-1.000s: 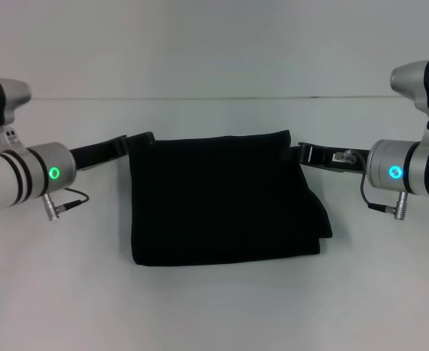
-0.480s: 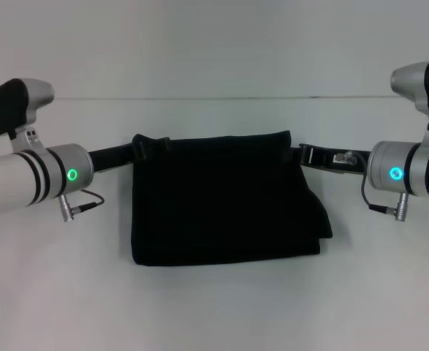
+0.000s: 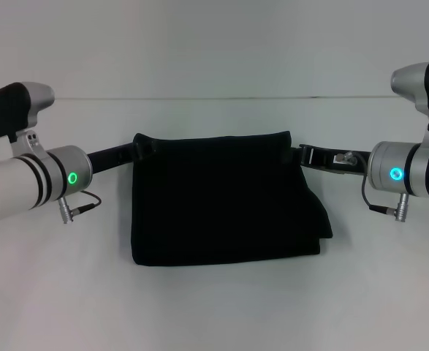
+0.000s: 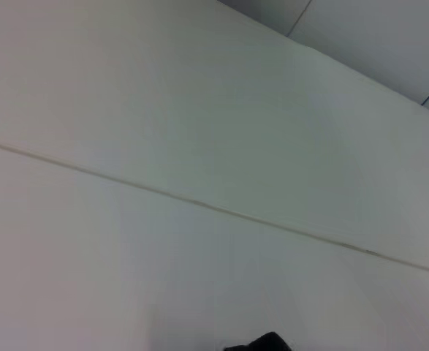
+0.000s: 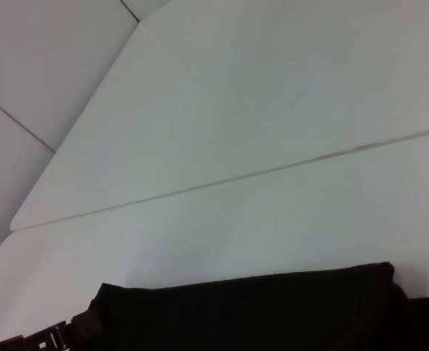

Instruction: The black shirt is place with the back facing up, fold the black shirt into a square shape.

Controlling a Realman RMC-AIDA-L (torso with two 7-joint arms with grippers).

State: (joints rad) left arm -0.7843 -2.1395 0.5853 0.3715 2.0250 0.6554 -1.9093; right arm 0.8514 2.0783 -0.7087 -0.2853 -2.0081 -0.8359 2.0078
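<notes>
Both hands sit at the far corners of the black shirt (image 3: 221, 197), which lies folded into a rough square at the middle of the white tabletop (image 3: 214, 307). I see my left hand (image 3: 142, 148) touching the far left corner and my right hand (image 3: 302, 155) at the far right corner. I cannot tell whether either hand is spread or pinching cloth.

Two silver-white round arms with black bands, a green glowing ring on the left wrist, a blue-green ring on the right, a thin black cable with metal plug under each wrist, black flat left gripper (image 3: 142, 148) and right gripper (image 3: 305, 155), grey-black shoulder housings
</notes>
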